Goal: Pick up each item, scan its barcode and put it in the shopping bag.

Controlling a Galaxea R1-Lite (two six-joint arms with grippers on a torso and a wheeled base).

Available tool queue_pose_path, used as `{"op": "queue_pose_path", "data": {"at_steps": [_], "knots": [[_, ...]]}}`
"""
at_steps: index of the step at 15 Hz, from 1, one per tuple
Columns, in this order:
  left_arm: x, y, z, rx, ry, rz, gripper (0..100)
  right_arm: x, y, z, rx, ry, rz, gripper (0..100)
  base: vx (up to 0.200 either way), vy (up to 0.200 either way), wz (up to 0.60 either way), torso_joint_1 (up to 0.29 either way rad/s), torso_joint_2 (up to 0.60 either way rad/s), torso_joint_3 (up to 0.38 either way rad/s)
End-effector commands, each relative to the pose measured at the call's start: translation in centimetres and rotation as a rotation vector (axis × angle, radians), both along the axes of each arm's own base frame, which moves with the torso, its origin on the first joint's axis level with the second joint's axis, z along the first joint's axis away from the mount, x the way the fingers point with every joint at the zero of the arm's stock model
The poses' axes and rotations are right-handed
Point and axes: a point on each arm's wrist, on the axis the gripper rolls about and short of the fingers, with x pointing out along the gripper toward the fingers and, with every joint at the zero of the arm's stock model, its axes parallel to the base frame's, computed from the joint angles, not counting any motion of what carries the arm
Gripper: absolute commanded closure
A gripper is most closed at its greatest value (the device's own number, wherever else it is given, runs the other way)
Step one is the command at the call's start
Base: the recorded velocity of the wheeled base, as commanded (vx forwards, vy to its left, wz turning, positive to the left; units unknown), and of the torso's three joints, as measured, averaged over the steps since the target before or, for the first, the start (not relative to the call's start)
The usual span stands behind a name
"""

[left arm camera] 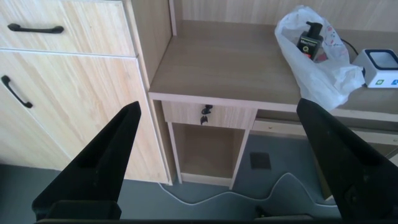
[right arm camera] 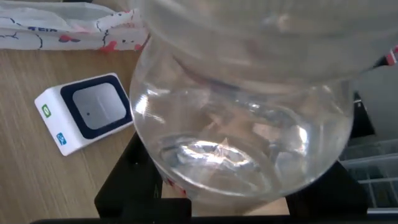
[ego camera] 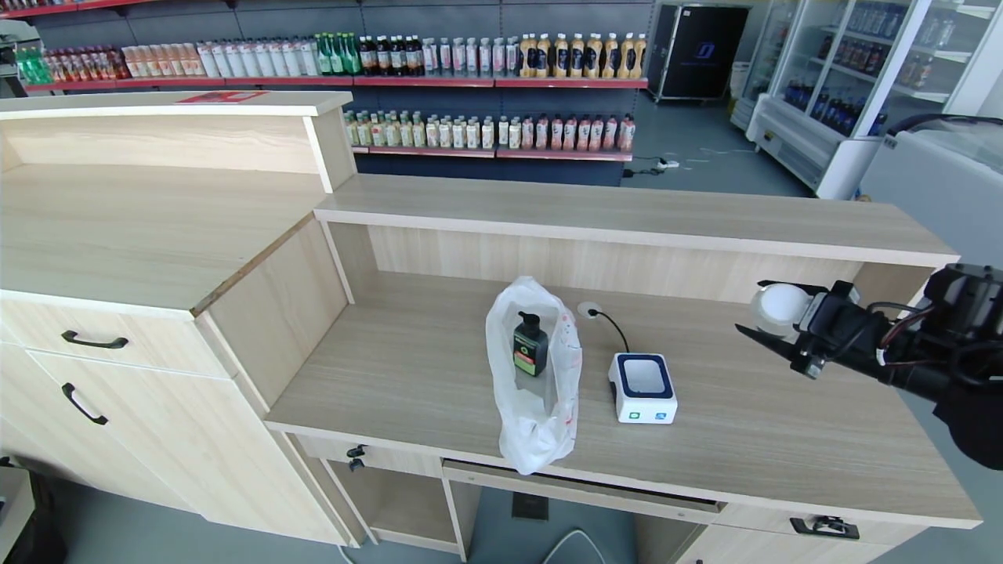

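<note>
My right gripper [ego camera: 772, 313] is shut on a clear bottle [ego camera: 780, 307], held in the air above the desk's right end. In the right wrist view the clear bottle [right arm camera: 242, 118] sits between the dark fingers [right arm camera: 134, 183]. A white barcode scanner [ego camera: 642, 385] [right arm camera: 87, 112] lies on the desk to the left of and below the bottle. Left of the scanner stands a white plastic shopping bag [ego camera: 537, 427] [left arm camera: 320, 71] with a dark pump bottle [ego camera: 530, 345] [left arm camera: 309, 38] upright inside. My left gripper [left arm camera: 219, 106] hangs open and empty, high in front of the desk's left end.
A black cable [ego camera: 615, 329] runs from the scanner to a grommet in the wooden desk [ego camera: 783, 439]. A taller counter [ego camera: 141, 235] rises on the left and a ledge [ego camera: 627, 215] runs along the back. A keyed drawer [left arm camera: 206, 114] sits under the desk edge.
</note>
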Motion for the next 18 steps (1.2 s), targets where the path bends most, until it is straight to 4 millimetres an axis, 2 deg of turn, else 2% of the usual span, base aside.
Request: {"op": "queue_pose_path", "data": {"at_steps": [1, 5, 11, 18], "knots": [[0.0, 0.0, 0.0, 0.0, 0.0, 0.0, 0, 1.2, 0.1, -1.8, -0.002, 0.014, 0.049, 100, 0.0, 0.0, 0.6, 0.002, 0.0, 0.002], [0.0, 0.0, 0.0, 0.0, 0.0, 0.0, 0, 2.3, 0.1, -3.7, -0.032, -0.051, 0.122, 100, 0.0, 0.0, 0.6, 0.005, 0.01, 0.002], [0.0, 0.0, 0.0, 0.0, 0.0, 0.0, 0, 3.9, -0.2, -7.2, -0.084, -0.104, 0.164, 100, 0.0, 0.0, 0.0, 0.0, 0.0, 0.0], [0.0, 0.0, 0.0, -0.001, 0.0, 0.0, 0, 4.9, -0.6, -9.7, -0.082, -0.1, 0.181, 100, 0.0, 0.0, 0.0, 0.0, 0.0, 0.0]]}}
